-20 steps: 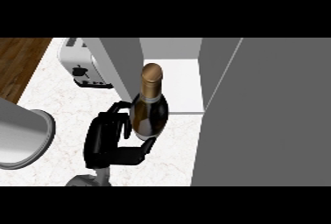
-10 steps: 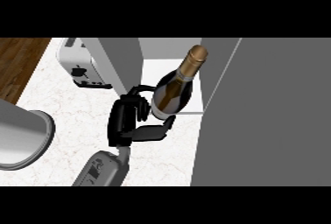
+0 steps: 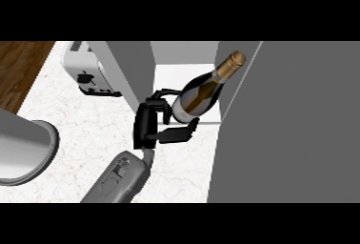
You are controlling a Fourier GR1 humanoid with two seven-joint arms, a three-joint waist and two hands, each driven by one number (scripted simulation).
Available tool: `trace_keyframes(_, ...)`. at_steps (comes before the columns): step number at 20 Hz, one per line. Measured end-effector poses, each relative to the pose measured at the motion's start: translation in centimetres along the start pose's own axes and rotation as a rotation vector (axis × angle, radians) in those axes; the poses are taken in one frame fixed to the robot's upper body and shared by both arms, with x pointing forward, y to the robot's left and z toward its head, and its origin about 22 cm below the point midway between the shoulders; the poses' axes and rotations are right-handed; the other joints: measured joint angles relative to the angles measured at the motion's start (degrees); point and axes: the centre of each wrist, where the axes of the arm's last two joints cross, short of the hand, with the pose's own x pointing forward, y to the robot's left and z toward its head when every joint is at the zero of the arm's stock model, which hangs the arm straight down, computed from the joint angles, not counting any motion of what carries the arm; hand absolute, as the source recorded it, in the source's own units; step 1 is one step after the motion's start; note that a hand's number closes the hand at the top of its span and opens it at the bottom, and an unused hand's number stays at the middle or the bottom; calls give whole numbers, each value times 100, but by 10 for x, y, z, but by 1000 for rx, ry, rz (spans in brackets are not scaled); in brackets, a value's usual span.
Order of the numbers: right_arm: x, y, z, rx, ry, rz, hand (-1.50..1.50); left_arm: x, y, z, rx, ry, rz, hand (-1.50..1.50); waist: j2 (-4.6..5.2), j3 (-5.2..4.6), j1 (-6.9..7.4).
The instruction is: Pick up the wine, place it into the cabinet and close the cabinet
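Robot hand holds tilted wine at cabinet shelf edge, neck near door.

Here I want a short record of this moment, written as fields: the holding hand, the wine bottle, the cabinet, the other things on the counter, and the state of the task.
Holding hand: left hand, fingers curled round the wine bottle's lower body
Wine bottle: tilted, gold neck pointing up and right, at the cabinet's opening
Cabinet: open; the large grey panel at right looks like its door
Also on the counter: toaster, grey round vessel at the left edge
Right hand: not in view
Task state: bottle not released, cabinet not closed
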Motion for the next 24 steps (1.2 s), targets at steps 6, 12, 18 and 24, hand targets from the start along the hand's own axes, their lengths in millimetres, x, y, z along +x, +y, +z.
trace_keyframes(6, -3, -3, 4, 12, -3, -17, -150, -25, 0, -10, 24, 5, -27, 150, 7, -1, -35)
trace_keyframes(12, -2, -9, 6, 4, -3, -13, -150, -33, -1, -28, 25, -1, -12, 150, 10, -2, -45)
trace_keyframes(18, -5, -9, 9, 9, -5, -34, -150, -35, -2, -46, 11, -7, 15, 150, 15, 0, -67)
trace_keyframes(24, -6, -8, 6, 17, -16, -58, -150, -26, -8, -70, 12, 15, 23, 150, 32, -2, -127)
